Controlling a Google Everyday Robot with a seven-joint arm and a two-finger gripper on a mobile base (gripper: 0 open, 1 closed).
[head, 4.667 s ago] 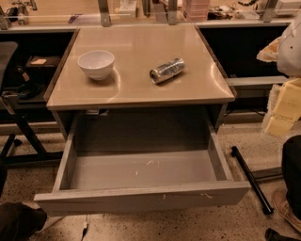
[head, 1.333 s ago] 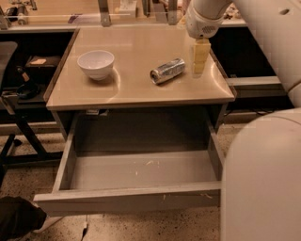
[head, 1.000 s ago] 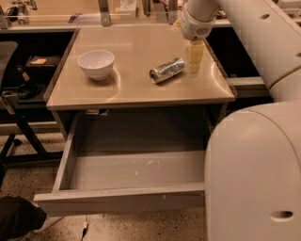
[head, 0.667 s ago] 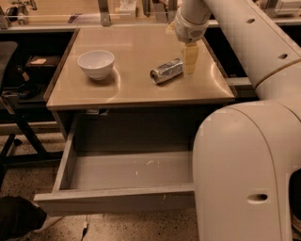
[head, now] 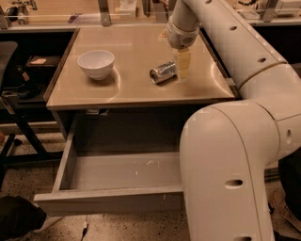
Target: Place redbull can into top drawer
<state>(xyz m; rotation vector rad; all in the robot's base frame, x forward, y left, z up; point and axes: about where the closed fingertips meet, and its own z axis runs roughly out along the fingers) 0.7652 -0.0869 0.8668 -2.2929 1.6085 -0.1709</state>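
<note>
The redbull can (head: 162, 72) lies on its side on the beige desk top (head: 136, 89), right of centre. My gripper (head: 182, 66) hangs from the white arm just to the right of the can, its pale fingers (head: 183, 62) pointing down above the desk surface beside the can's far end. The top drawer (head: 117, 173) is pulled open below the desk, grey with whitish scuffs on its floor. My arm's big white link hides the drawer's right part.
A white bowl (head: 96, 64) stands on the left of the desk top. A dark chair (head: 14, 94) is at the left. Shelves with clutter (head: 108, 7) run behind the desk. A dark object (head: 16, 219) lies on the speckled floor at bottom left.
My arm has swung in from the right and moved leftward, bringing the gripper down close beside the can. The can, bowl and drawer have not moved.
</note>
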